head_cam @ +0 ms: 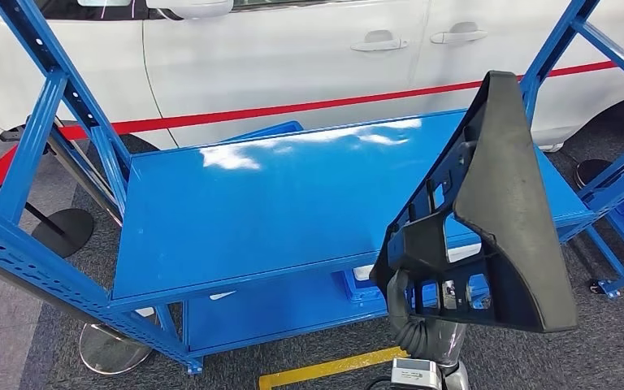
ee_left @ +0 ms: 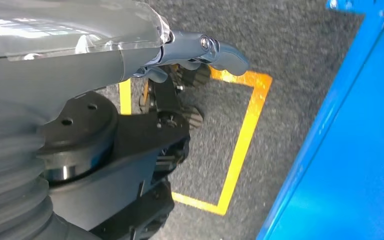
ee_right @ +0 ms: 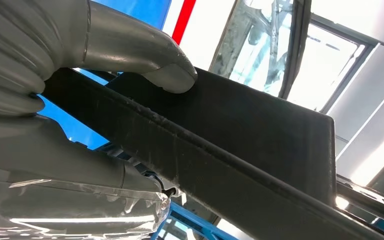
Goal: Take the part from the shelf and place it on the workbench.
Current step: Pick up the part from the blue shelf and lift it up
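Part, a black ribbed plastic wedge (head_cam: 487, 219), is grasped at its lower end by the right hand (ee_right: 80, 115); its long axis rises steeply, leaning over the near right corner of the glossy blue metal workbench (head_cam: 276, 203). Left hand (ee_left: 200, 55) hangs empty well above the floor, fingers loosely apart.

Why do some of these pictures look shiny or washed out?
Head view: ceiling lights glare white on the blue shelf top. Right wrist view: the bright window behind the dark part is washed out. Left wrist view: the near grey cover is blurred.
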Tool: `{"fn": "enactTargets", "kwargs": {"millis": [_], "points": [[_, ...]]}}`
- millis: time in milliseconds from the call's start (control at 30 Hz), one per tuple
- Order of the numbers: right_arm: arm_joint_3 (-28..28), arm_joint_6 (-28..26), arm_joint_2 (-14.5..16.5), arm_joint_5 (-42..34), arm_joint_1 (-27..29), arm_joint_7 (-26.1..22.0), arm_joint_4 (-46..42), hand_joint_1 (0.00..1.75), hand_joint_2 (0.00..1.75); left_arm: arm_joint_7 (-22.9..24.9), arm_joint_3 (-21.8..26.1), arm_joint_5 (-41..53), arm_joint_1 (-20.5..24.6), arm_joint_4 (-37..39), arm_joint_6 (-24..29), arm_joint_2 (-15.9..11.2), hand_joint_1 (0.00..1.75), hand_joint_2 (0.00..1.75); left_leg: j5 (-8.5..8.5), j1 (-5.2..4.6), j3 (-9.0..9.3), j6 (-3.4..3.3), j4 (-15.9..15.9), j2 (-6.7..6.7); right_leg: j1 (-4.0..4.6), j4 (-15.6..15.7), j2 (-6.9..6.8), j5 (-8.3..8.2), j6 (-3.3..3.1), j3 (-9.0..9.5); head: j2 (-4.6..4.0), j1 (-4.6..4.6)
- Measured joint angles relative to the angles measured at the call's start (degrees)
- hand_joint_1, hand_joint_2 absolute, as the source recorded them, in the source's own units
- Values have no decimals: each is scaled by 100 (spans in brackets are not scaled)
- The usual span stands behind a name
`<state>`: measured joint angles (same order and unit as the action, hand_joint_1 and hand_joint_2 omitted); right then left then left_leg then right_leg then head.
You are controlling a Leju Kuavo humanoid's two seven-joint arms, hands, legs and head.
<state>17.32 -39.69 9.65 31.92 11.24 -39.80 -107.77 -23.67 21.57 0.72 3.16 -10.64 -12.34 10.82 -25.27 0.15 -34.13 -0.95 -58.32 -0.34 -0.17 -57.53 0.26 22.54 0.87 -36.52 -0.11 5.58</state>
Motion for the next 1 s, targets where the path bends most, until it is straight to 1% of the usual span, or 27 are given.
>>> {"fn": "enactTargets", "kwargs": {"millis": [100, 667, 800, 867, 933, 967, 1000], "points": [[9, 0, -4, -3, 0, 0, 12, 175, 175, -32, 0, 13, -3, 0, -116, 0, 0, 175, 0, 0, 0, 0, 0, 0, 0, 0, 0, 0, 0, 0, 0, 0], [80, 0, -11, -53, 19, 0, 75, 175, 175, -54, 0, 28, -10, 0, -168, -2, 0, 175, 0, 0, 0, 0, 0, 0, 0, 0, 0, 1, -1, 0, 0, -1], [181, 0, -21, -205, 19, 0, 224, 175, 175, 120, -8, 237, -16, 0, 184, -9, 0, 175, -24, -28, -6, -31, -19, -1, -29, 6, -2, 1, 24, 15, 0, 1], [181, 0, -27, -239, 18, 1, 270, 175, 175, 125, -9, 240, -16, 0, 211, -9, 0, 175, -24, -39, -1, -47, -24, -2, -41, 6, -3, -3, 45, 25, 0, 1], [181, 0, -35, -258, 17, 1, 310, 175, 175, 125, -8, 244, -16, 0, 220, -9, 0, 175, -3, -49, 13, -78, -15, -2, -53, 12, -3, -23, 76, 37, 0, 1], [181, 0, -38, -262, 16, 1, 325, 175, 175, 125, -8, 244, -15, 0, 220, -8, 0, 175, 28, -34, 28, -99, 13, 6, -58, 4, -1, -16, 91, 42, 0, 1], [181, 0, -41, -264, 15, 1, 335, 175, 175, 125, -7, 245, -14, 0, 220, -7, 0, 175, 59, -19, 42, -122, 49, 14, -58, -47, -1, 51, 103, 30, 0, 0]]}}
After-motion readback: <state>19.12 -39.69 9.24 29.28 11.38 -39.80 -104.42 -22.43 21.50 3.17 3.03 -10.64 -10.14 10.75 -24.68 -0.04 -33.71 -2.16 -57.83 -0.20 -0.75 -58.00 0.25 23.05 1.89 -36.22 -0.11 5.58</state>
